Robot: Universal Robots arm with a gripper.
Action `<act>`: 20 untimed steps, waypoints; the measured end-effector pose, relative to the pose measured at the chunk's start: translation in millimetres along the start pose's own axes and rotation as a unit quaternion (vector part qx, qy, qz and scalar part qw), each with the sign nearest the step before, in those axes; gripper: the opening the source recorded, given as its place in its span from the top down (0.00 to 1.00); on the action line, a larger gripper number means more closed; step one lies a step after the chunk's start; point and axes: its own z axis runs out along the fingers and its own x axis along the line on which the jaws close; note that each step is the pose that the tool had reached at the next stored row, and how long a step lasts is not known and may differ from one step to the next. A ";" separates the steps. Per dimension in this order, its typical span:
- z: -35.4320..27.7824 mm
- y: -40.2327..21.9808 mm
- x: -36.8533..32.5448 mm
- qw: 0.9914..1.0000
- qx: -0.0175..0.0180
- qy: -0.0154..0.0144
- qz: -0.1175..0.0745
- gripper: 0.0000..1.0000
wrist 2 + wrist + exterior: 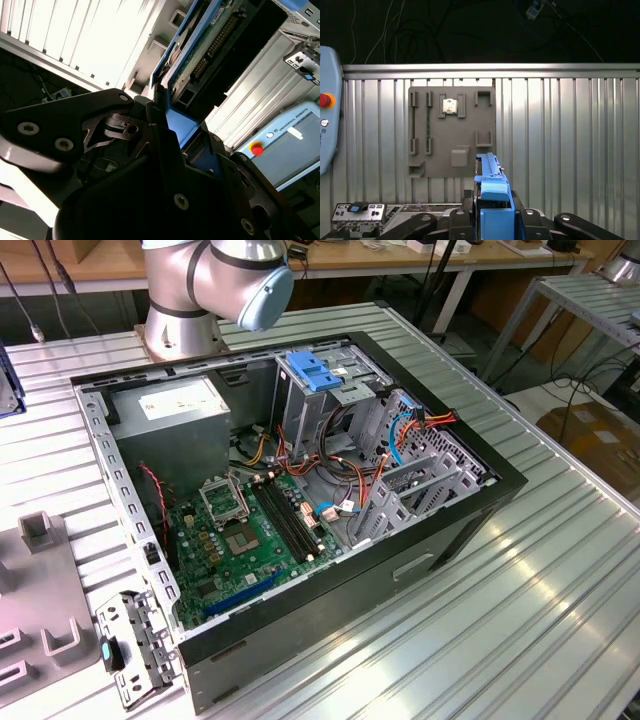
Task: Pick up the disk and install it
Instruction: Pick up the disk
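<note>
My gripper [492,220] is shut on the disk [489,172], which I see edge-on in the first wrist view as a blue side rail rising between the black fingers [457,220]. In the second wrist view the disk [210,45] shows its green circuit-board underside and blue rail, with the gripper [175,132] clamped on its near end. I hold it in the air over the ribbed metal table [560,140], beside a grey fixture plate [451,131]. The open computer case [470,515] lies on the table in the exterior view.
Inside the case are a green motherboard [240,540], a grey power supply box [175,410], a drive cage with a bare blue bracket [318,370] and loose cables. A small metal bracket [135,645] lies by the case. A pendant with a red button [290,140] rests nearby.
</note>
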 end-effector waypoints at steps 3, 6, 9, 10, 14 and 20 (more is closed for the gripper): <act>0.0 -4.2 -0.1 1.000 0.000 0.000 0.000 0.63; -0.1 -8.6 -0.1 1.000 0.000 0.000 0.000 0.63; -0.2 -12.8 -0.2 1.000 0.000 0.000 0.000 0.63; -0.3 -14.3 -0.2 1.000 0.000 0.000 0.000 0.63; -0.4 -20.4 -0.3 1.000 0.000 0.000 0.000 0.63; -0.6 -33.6 -0.5 1.000 0.000 0.000 0.000 0.63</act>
